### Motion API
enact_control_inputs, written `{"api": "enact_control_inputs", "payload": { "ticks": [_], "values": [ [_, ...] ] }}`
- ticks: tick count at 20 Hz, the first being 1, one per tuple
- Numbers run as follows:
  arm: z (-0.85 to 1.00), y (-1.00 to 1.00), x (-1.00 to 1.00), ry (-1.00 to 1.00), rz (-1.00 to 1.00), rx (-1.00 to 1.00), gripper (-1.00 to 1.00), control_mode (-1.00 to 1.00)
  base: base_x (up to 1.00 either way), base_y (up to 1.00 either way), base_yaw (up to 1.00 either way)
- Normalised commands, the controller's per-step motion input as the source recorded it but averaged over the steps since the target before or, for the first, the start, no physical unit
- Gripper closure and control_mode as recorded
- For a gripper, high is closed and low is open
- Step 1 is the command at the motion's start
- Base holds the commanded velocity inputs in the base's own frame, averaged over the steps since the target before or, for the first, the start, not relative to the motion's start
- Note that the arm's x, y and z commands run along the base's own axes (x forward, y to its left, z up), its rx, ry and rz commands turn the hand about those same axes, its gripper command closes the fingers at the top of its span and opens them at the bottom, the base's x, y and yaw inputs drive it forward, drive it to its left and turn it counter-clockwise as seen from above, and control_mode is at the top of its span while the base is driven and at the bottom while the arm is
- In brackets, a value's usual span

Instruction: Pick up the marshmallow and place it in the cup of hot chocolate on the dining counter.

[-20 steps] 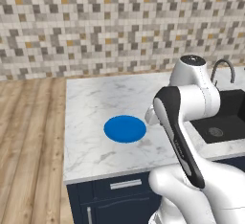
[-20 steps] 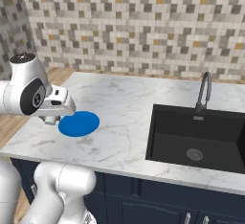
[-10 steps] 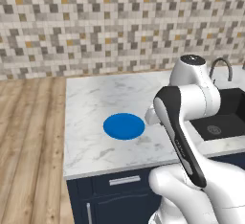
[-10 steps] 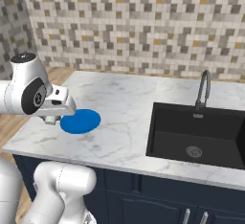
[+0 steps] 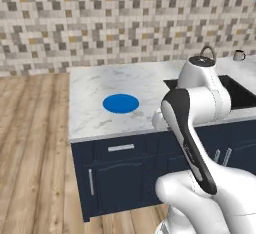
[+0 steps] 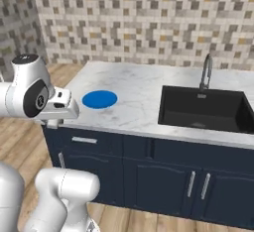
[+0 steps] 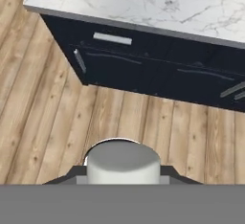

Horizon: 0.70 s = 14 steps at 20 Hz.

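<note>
the bench [image 5: 95, 93] top was white marble with grey veins, on dark navy cabinets [image 6: 144, 176] with silver handles [image 5: 120, 148]. the plate [image 5: 121, 103] on it was plain bright blue. the sink [image 6: 203, 108] was black, its tap [image 6: 205, 71] grey metal. the wall [image 5: 110, 18] carried a mosaic of small grey, beige, white and ochre tiles. the floor [image 7: 43, 103] was light brown wood planks. the marshmallow [image 7: 123, 164] between the dark tips was off-white. a far mug [image 5: 239, 55] looked pale grey, dark at the handle.

The gripper's fingertips [image 7: 123, 176] are showing on either side of the marshmallow [image 7: 123, 163]. Past the sink [image 5: 239, 93], a mug [image 5: 239, 55] is showing too small to tell its contents.
</note>
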Motion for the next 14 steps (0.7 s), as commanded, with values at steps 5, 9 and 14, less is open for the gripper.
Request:
{"api": "enact_control_inputs", "payload": {
  "ticks": [5, 9, 14],
  "values": [
    [0.00, 0.00, 0.00, 0.00, 0.00, 0.00, 1.00, 1.00, -0.87, 0.99, -0.39],
    [0.00, 0.00, 0.00, 0.00, 0.00, 0.00, 1.00, 1.00, -0.71, 0.87, -0.57],
    [0.00, 0.00, 0.00, 0.00, 0.00, 0.00, 1.00, 1.00, -0.60, 0.85, -0.60]
  ]
}}
